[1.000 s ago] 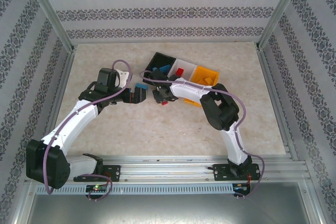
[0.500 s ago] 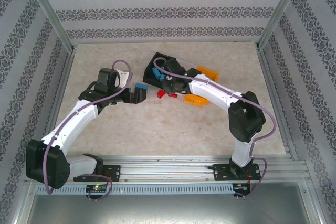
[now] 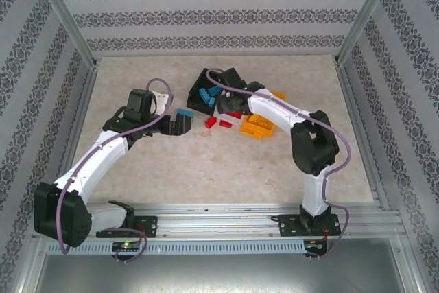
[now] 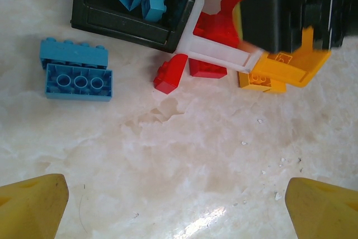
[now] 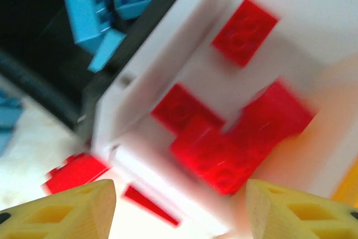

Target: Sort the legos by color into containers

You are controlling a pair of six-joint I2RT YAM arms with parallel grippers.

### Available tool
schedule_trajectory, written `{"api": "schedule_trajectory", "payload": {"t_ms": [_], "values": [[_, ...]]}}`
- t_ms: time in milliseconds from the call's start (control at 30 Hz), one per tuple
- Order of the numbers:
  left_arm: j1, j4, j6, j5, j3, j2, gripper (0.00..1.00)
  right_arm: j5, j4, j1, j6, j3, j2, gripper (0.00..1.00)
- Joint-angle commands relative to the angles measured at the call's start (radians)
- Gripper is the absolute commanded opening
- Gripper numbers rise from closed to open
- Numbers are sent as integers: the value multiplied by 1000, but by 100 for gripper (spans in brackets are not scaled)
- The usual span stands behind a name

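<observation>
The red legos (image 5: 224, 149) mostly lie in the white bin (image 5: 162, 54), which sits jammed against the black bin (image 4: 128, 26). Two red bricks (image 4: 170, 74) lie loose on the table (image 4: 168, 155), just off the black bin's near corner.

A second ago your three bins stood in a neat row. They still do now, with the orange bin (image 3: 263, 130) to the near right of the black bin. I judge that no setback: the loose reds still need picking up, and the bins are no harder to reach cleanly.

Your right gripper (image 5: 179, 208) has swung in from the near side and hangs right over the white bin's reds, beside the black bin. Its fingers have parted from nearly closed and hold nothing.

Your left gripper (image 4: 179, 211) stands off on the black bin's near left, fully spread and empty, with two blue bricks (image 4: 75, 74) between it and that bin.
</observation>
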Motion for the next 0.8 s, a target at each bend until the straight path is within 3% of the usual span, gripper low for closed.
{"api": "schedule_trajectory", "payload": {"t_ms": [0, 100, 333, 767], "values": [[1, -26, 8, -28, 26, -21, 100, -68, 49, 72, 121, -64, -35, 68], [1, -21, 4, -37, 19, -34, 100, -42, 32, 122, 185, -36, 24, 77], [1, -31, 5, -41, 23, -34, 100, 63, 1, 134, 321, 50, 133, 77], [0, -35, 9, -45, 26, -42, 100, 100, -45, 122, 392, 189, 265, 60]]}}
